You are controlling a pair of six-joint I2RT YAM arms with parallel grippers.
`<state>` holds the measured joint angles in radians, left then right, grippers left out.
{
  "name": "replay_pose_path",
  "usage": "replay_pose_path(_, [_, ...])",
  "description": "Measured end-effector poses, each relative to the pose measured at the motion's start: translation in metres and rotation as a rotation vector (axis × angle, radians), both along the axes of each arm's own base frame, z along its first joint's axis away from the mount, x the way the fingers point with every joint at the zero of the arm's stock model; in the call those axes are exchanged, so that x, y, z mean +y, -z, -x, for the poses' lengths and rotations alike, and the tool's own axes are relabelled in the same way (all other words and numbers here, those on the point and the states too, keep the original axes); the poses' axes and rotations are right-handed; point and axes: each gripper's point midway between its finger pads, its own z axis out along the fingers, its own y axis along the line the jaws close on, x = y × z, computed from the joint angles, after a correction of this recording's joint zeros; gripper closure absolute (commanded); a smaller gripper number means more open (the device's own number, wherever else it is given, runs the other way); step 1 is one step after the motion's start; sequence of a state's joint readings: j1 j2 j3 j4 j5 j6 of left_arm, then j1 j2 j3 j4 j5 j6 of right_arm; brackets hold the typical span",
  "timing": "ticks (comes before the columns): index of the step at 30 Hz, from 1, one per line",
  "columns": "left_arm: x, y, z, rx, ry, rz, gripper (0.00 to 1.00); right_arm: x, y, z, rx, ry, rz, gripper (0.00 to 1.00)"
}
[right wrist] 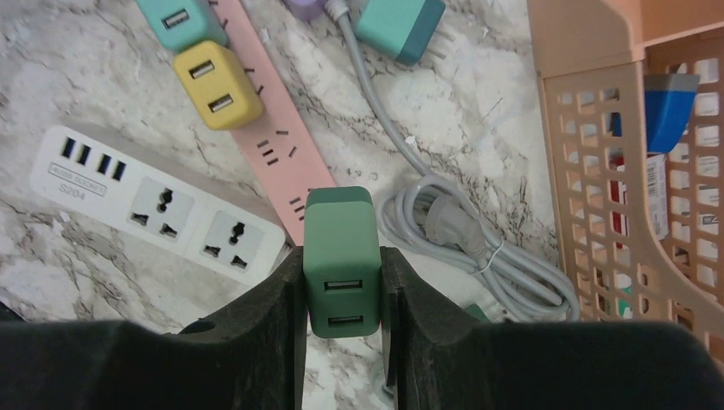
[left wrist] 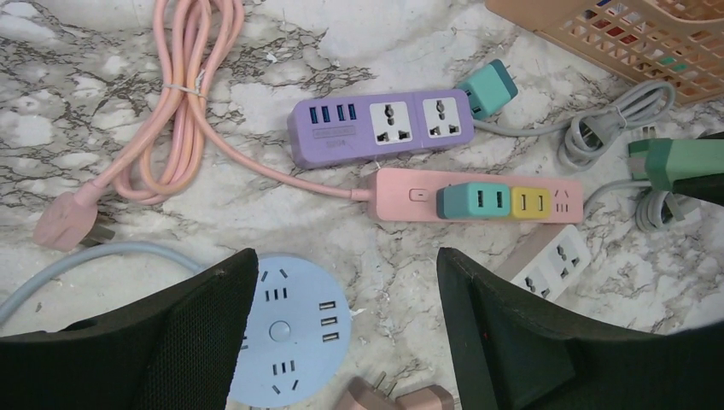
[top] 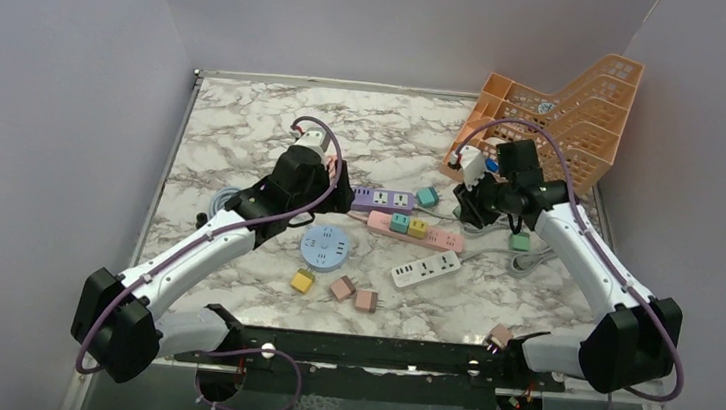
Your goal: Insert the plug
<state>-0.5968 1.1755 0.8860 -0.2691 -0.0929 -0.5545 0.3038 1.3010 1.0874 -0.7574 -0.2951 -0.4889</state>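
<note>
Pinching the green plug (right wrist: 341, 243) tight, the right hand (right wrist: 341, 260) hangs by the end of the pink power strip (right wrist: 271, 145), toward the right edge of the surface (top: 247, 114). The left hand (left wrist: 346, 265), spread wide, hovers over the round blue strip (left wrist: 286, 333) near the surface's middle.

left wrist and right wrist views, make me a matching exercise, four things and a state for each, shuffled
1 green adapter
2 yellow adapter
3 purple strip
4 left gripper

A open, holding nothing
B plugged into the pink strip
C clamped in the right gripper
D both sockets free

Pairs: 1-C, 2-B, 3-D, 4-A
</note>
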Motion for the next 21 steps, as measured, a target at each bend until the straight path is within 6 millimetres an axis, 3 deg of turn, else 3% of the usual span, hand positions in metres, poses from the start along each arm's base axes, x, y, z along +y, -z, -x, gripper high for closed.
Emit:
replay_pose_path(6, [0.010, -0.002, 0.004, -0.013, -0.027, -0.010, 0.21, -0.002, 0.020, 0.005, 0.080, -0.039, 0.112, 0.99])
replay_pose_path(15, [0.028, 0.007, -0.004, -0.011, -0.125, -0.051, 0.21, 0.029, 0.048, 0.023, 0.190, -0.212, 0.199, 0.99])
replay_pose_path(21, [0.048, 0.005, -0.013, -0.038, -0.225, -0.094, 0.16, 0.040, 0.054, 0.020, 0.233, -0.244, 0.231, 0.99])
